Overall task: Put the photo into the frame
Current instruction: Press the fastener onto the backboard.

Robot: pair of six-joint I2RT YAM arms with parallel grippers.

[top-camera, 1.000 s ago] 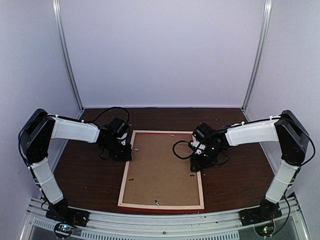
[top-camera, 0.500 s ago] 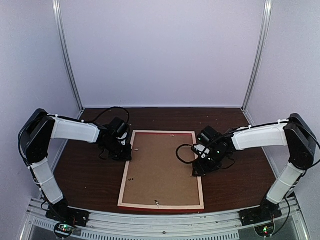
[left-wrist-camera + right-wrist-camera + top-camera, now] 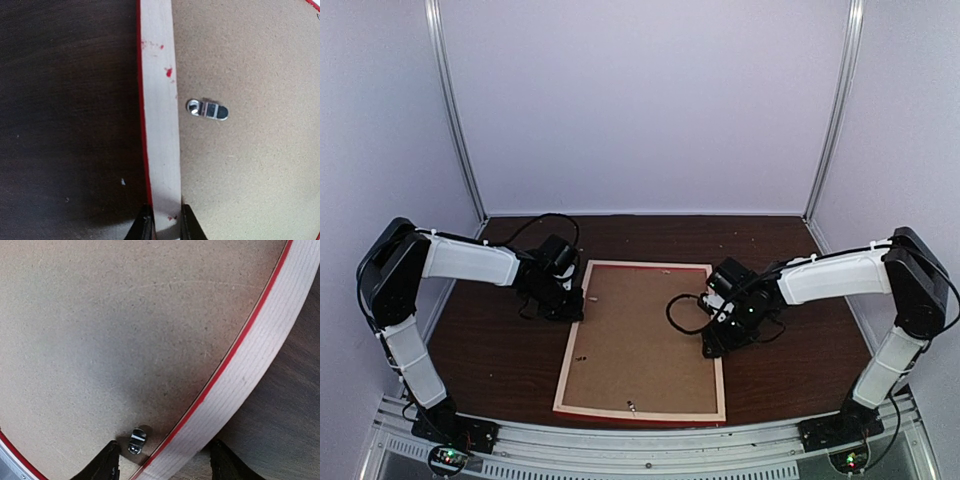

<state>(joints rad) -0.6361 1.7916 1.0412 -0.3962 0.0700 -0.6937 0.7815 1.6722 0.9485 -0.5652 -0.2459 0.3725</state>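
Mid-table, the frame lies lengthwise away — left end effector grips it, right end effector open.

One frame, red at the edge, pale on the back. One brown board inside it. One table under both. Two arms: a left arm and a right arm. Two grippers: a left gripper and a right gripper. Up close, one shiny clip beside each gripper. From above, more tiny clips, too small to count.
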